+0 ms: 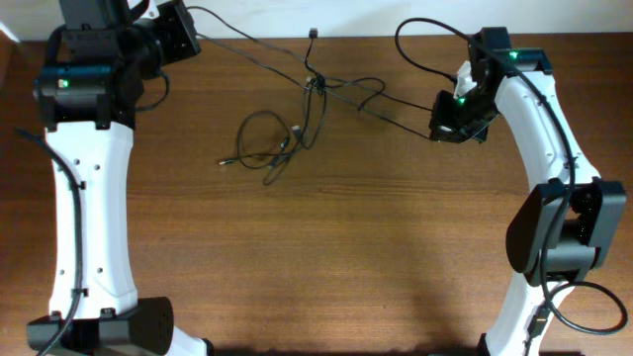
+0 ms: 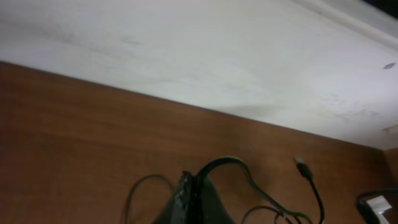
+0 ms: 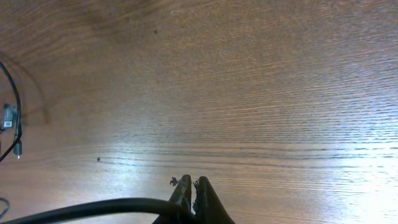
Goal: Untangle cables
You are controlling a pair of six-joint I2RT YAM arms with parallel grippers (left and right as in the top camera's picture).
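Observation:
The cables [image 1: 315, 87] are thin black cords knotted at the back middle of the table, with loose loops [image 1: 269, 140] trailing toward the front left. My left gripper [image 1: 196, 38] at the back left is shut on one cord, which runs taut to the knot. My right gripper [image 1: 435, 127] is shut on another cord stretched from the knot's right side. In the left wrist view the closed fingers [image 2: 185, 194] pinch a cable [image 2: 225, 162] that arches away, and a plug [image 2: 303, 167] lies beyond. In the right wrist view the closed fingers [image 3: 185, 190] clamp a cable [image 3: 93, 208] leading off left.
The wooden table [image 1: 396, 247] ends at a white wall [image 2: 217, 62] close behind the left gripper. A loose plug end [image 1: 313, 35] lies near the back edge. The right arm's own thicker cable [image 1: 415, 40] loops above the table at the back right. Arm bases stand at both front corners.

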